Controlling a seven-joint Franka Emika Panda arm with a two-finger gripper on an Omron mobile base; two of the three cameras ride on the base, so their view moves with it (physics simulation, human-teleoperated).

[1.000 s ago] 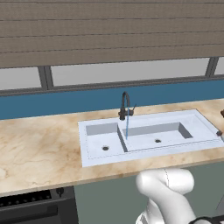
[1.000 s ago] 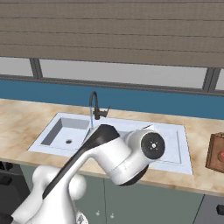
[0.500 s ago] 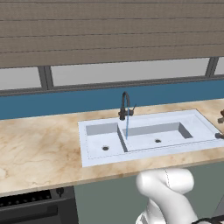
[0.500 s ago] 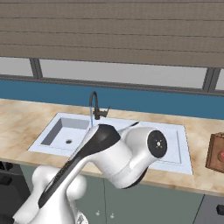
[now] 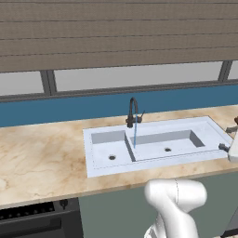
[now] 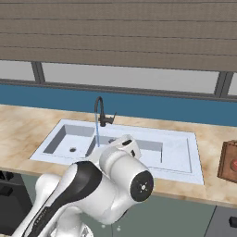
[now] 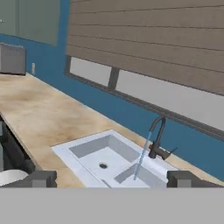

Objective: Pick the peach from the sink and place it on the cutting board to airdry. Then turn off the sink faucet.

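Fingers spread wide and empty in the hand view, above the counter, facing the sink and its running sink faucet. From the left base view, water streams into the white double basin. From the right base view, the peach sits on the cutting board, right of the sink.
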